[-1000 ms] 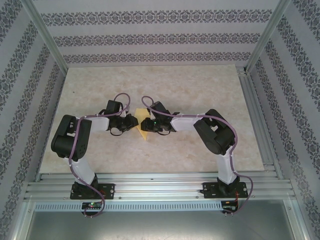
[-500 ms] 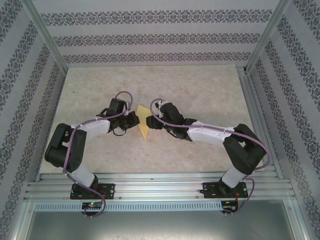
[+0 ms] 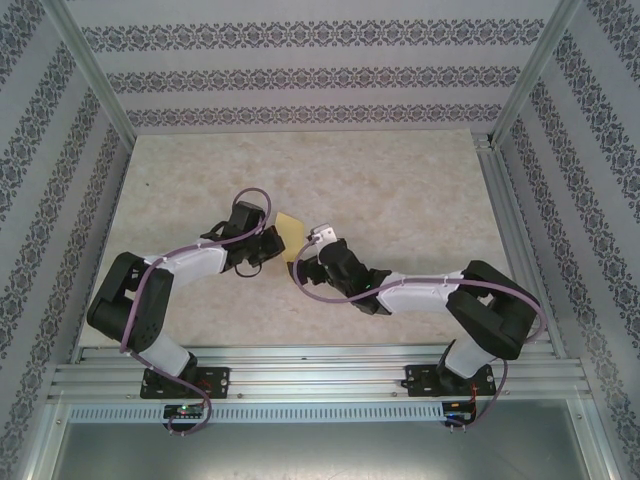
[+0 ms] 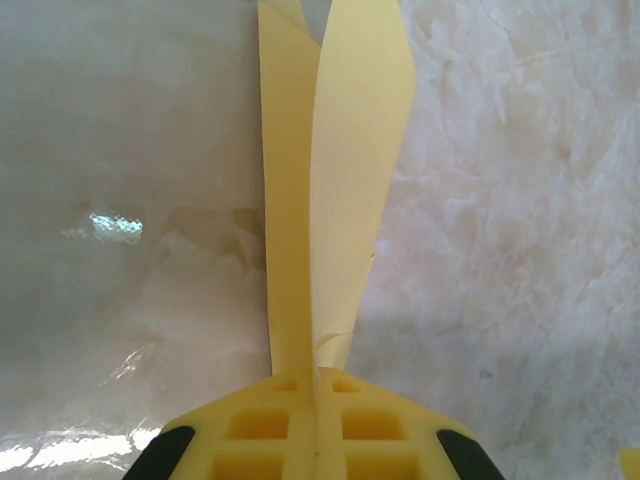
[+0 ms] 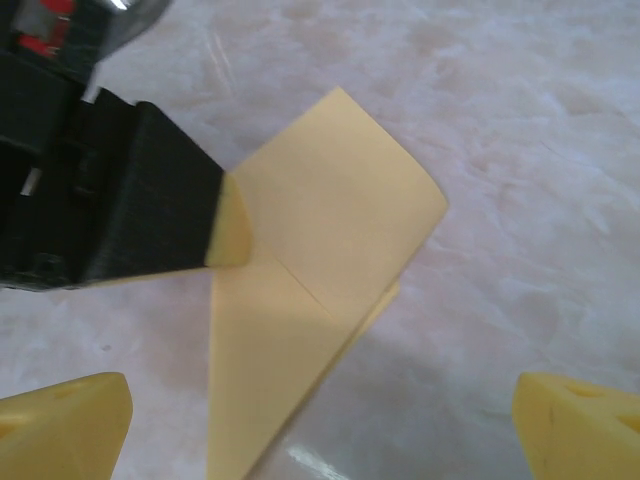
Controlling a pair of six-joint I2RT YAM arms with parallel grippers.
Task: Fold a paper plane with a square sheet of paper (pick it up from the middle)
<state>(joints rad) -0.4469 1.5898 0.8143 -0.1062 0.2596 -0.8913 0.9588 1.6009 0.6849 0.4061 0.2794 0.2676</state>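
**On the marbled tabletop, left jaws clamped on the folded yellow sheet**

Around the pale marbled table (image 3: 420, 190) stood walls papered in grey floral bands (image 3: 300, 80), with aluminium rails (image 3: 320, 375) along the near edge. Near the table's middle, the left gripper (image 3: 268, 243) was clenched tight on the square sheet of paper (image 3: 289, 232), which was folded to a narrow pointed shape. Its yellow pads (image 4: 270, 430) pinched one edge, and the layers splayed apart beyond them. The right gripper (image 3: 306, 264) sat just beside the paper on its near-right side, jaws spread wide and grasping nothing. Its fingertips (image 5: 70, 420) were clear of the sheet, which lay ahead between them.
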